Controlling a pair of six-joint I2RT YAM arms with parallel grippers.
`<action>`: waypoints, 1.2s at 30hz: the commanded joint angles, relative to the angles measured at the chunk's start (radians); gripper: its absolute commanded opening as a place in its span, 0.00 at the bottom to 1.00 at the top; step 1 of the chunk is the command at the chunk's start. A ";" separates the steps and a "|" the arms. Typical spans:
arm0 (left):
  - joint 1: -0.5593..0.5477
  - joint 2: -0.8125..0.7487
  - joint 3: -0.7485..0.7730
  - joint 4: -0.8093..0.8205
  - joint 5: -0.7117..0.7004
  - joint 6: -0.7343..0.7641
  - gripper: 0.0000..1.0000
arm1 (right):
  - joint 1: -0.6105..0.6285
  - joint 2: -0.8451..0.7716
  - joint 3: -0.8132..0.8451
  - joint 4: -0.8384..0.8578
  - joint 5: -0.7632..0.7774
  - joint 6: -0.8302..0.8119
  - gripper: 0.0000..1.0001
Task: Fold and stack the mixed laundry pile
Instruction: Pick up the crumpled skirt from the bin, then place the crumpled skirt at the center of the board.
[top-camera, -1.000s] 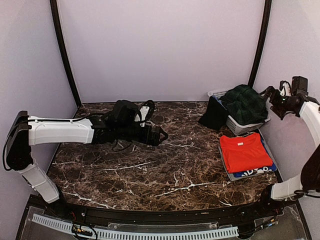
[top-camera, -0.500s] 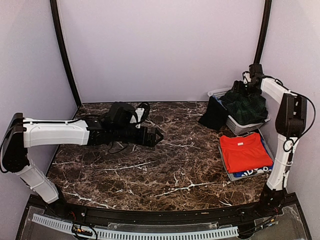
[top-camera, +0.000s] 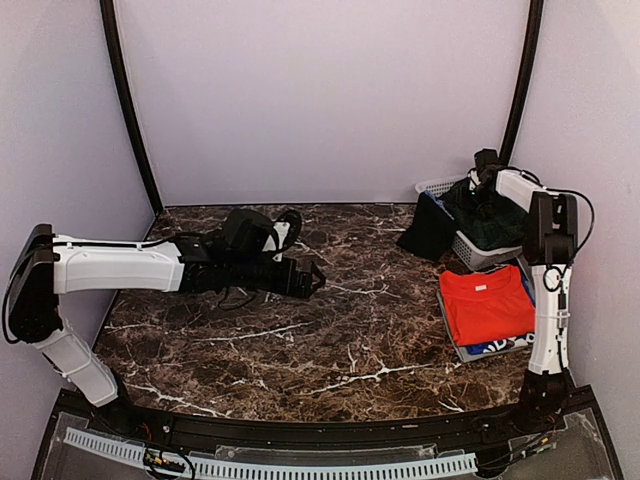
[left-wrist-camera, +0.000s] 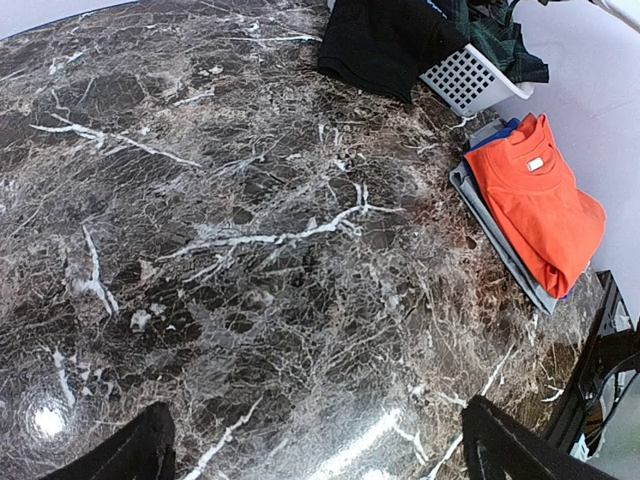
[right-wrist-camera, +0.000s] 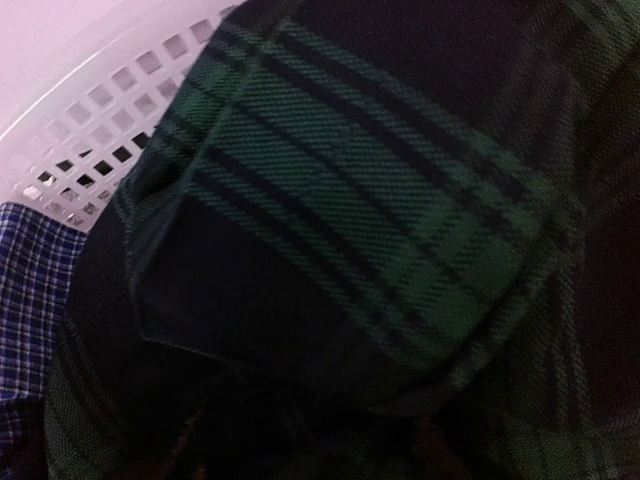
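Over the last second the right arm has swung in from the wall, and its right gripper (top-camera: 487, 165) is now pressing down into the dark green tartan skirt (top-camera: 490, 222), which is sitting heaped on top of the white basket (top-camera: 478, 252) at the far right. I can't tell whether its fingers are closing; the wrist view is filling up with plaid. The left arm has slid back a little and is lying low over the table (top-camera: 300, 340), its left gripper (left-wrist-camera: 325, 455) spread wide and holding nothing.

The skirt is bunched, so it is showing no clear long axis, and its stripes are running diagonally. The folded red-orange T-shirt (top-camera: 488, 303) is lying on the grey tray (top-camera: 452, 335) over the blue T-shirt (top-camera: 505, 343), long axis near-to-far, collar toward the basket.

My worry is the lift. The black garment (top-camera: 428, 228) is hanging over the basket's rim and the patterned shirt (right-wrist-camera: 30, 260) is lying beneath the skirt, so a deep pinch could drag either along, or tip the basket onto the finished stack.
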 joint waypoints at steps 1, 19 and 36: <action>-0.002 0.001 0.027 -0.023 -0.038 0.009 0.99 | 0.006 0.026 0.043 -0.062 -0.026 0.000 0.37; 0.000 -0.053 0.020 -0.029 -0.062 0.008 0.99 | 0.010 -0.436 0.050 -0.051 -0.259 0.062 0.00; 0.139 -0.274 -0.103 -0.033 -0.125 -0.068 0.99 | 0.465 -0.511 0.413 -0.061 -0.499 0.131 0.00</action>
